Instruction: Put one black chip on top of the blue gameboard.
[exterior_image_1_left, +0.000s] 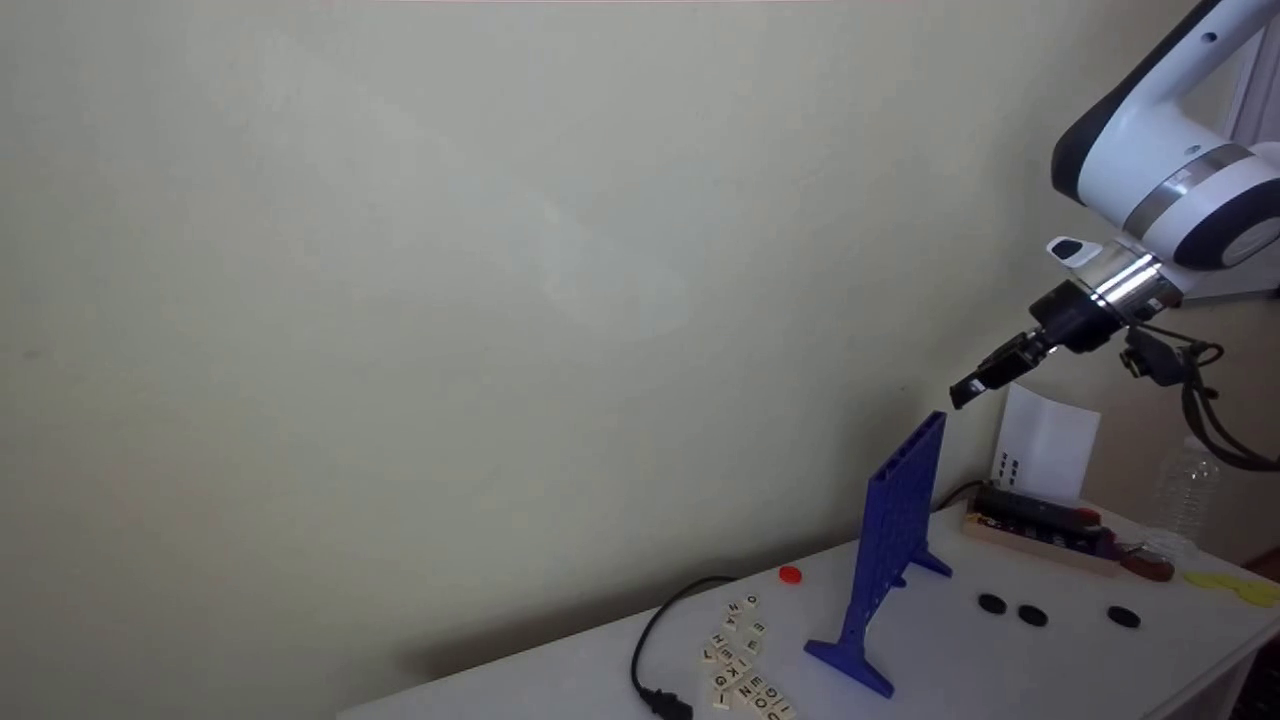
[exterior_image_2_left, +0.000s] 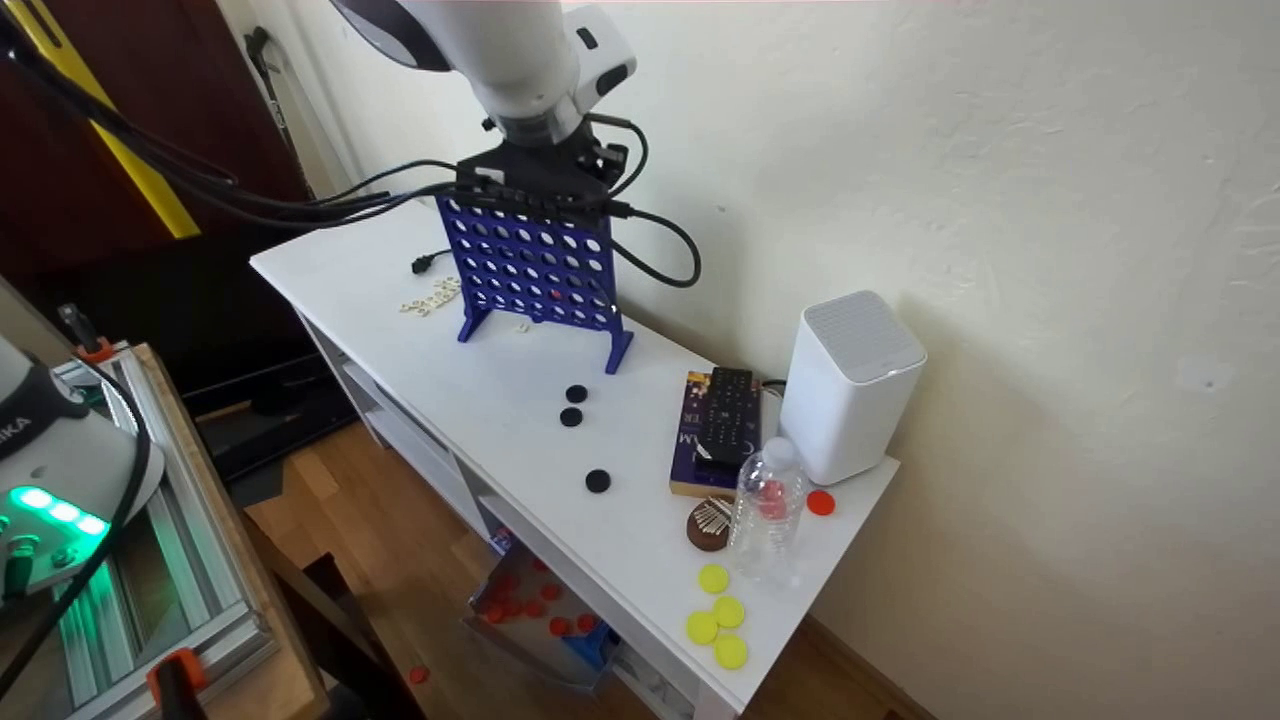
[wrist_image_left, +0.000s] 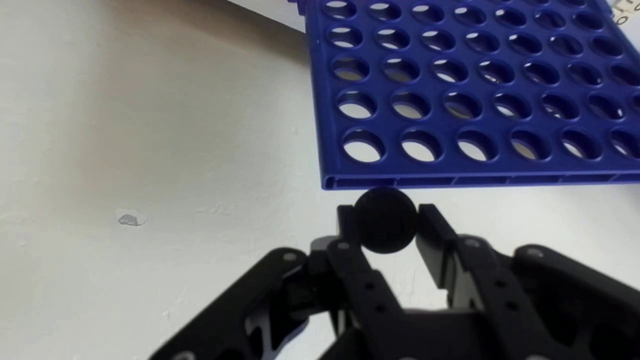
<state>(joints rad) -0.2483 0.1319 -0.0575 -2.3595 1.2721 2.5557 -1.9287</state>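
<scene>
Pale wall (exterior_image_1_left: 450, 300), backing a white table (exterior_image_2_left: 640, 420). On the table: one blue gameboard (exterior_image_1_left: 890, 530), upright on its feet, long axis level and set slantwise across the tabletop toward the wall; three spare black chips (exterior_image_2_left: 571, 417), lying flat, apart from it; letter tiles (exterior_image_1_left: 741, 664), scattered; one clear bottle (exterior_image_2_left: 765, 520), upright; four yellow chips (exterior_image_2_left: 724, 612). Off the table: one black chip (wrist_image_left: 385, 220), the task's piece, pinched at its edges between the fingertips (wrist_image_left: 435, 225) of the gripper (exterior_image_1_left: 960, 394), whose jaws are closed on it. Governing relation: the gameboard lies below and just beyond that chip, the gripper being at the wall-side end of the top rim (wrist_image_left: 480, 175); in the wrist view the chip appears to straddle the divider between the two endmost slots. A slight gap shows in an exterior view between fingertips and the gameboard's top corner (exterior_image_1_left: 938, 420); whether the chip itself touches cannot be told. Coming move, by judgement: a short shift forward to centre on one slot, then downward, the chip's flat face first brought into line with the gameboard's. Arm (exterior_image_1_left: 1140, 160): single, poised above the table, bent, its last section sloping down toward the gameboard; fingers slanted, not plumb; chip's flat face turned to the wrist camera. Insertion: not yet made.
</scene>
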